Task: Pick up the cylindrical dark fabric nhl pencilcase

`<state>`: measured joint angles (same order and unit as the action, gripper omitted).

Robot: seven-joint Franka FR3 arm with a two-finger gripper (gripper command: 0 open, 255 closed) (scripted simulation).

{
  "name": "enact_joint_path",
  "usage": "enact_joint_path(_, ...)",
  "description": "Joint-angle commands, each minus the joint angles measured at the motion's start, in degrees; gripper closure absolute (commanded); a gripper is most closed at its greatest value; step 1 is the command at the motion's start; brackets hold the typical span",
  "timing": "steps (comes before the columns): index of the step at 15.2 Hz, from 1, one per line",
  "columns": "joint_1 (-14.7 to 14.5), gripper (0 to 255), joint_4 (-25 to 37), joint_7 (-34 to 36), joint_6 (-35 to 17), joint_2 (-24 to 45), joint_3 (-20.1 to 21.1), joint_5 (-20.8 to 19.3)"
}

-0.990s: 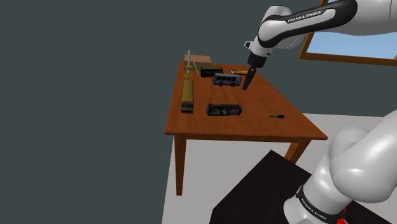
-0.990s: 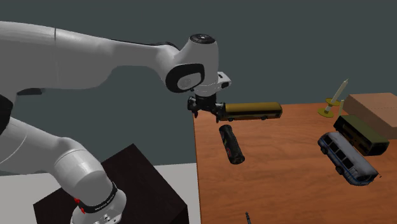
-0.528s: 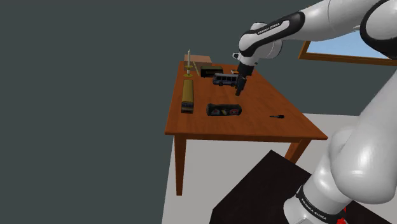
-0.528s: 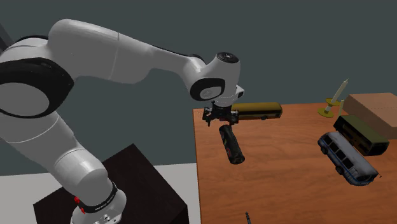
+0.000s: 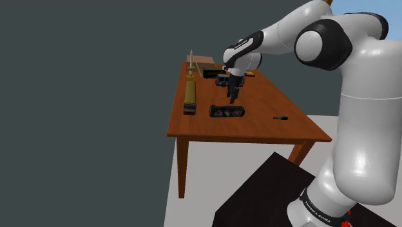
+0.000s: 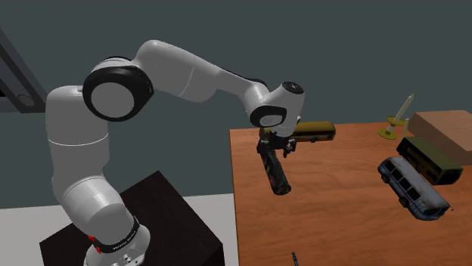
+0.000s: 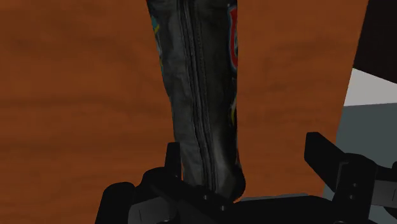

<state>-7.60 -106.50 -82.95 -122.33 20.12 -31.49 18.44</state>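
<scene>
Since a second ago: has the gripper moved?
Yes. In the shoulder view the gripper has shifted left and lower, from higher up over the near end of the table to just above the dark pencil case, which lies where it did. Its fingers stand open.

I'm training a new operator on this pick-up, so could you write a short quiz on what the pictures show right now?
1. True or false: the gripper is shut on the dark pencil case.
2. The pencil case lies on: A a tray, B the wooden table, C a chair.
3. How many toy buses stand on the table?
Key: 1 false, the fingers stand apart, open over the case's end. 2 B. 3 three: the olive-yellow bus, the blue-grey bus and the dark green bus.
</scene>
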Motion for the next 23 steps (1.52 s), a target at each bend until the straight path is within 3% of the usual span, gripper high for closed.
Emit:
enact_joint_path(1,1.82,0,4.09,-4.27,0.5,5.07,1.6,1.97)
enact_joint_path(11,3.37,0,4.45,-7.16,-3.39,10.14,3.61,4.61)
enact_joint_path(12,3.34,255,4.49,-7.11,-3.36,10.14,3.62,4.6)
enact_joint_path(23,3.12,255,4.72,-6.73,-2.32,9.24,3.24,4.02)
